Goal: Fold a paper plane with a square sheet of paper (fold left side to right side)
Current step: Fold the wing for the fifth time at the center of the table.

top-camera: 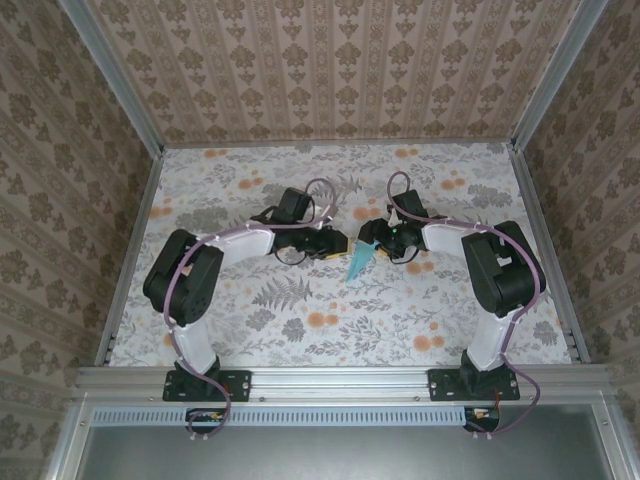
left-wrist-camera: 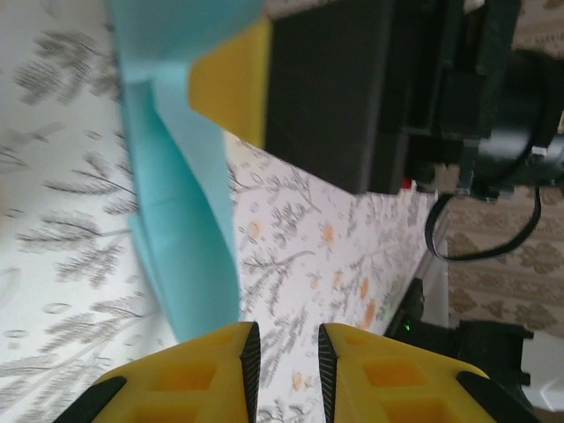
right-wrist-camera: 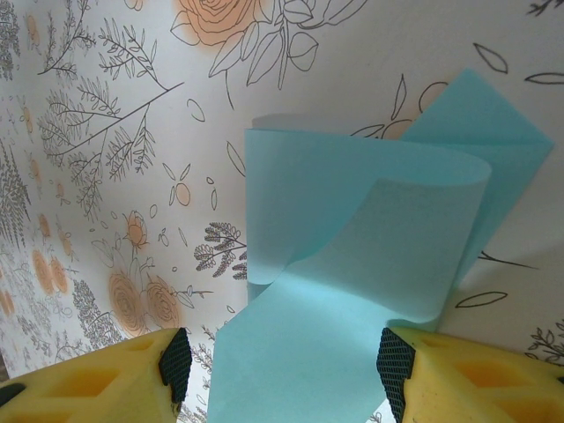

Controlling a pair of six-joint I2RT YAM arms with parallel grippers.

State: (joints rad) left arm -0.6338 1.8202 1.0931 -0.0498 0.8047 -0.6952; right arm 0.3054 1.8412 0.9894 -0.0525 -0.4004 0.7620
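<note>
Curled blue paper [right-wrist-camera: 352, 291] between spread right tool [right-wrist-camera: 284, 363]; left tool [left-wrist-camera: 284, 352] slightly parted.

The top camera looks down from high at the near edge; both wrist cameras sit close, sharing the paper [right-wrist-camera: 352, 264].

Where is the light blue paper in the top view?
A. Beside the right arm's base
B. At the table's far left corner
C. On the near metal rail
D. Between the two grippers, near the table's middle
D: the light blue paper sits between the left gripper and the right gripper, near the middle of the table.
</note>
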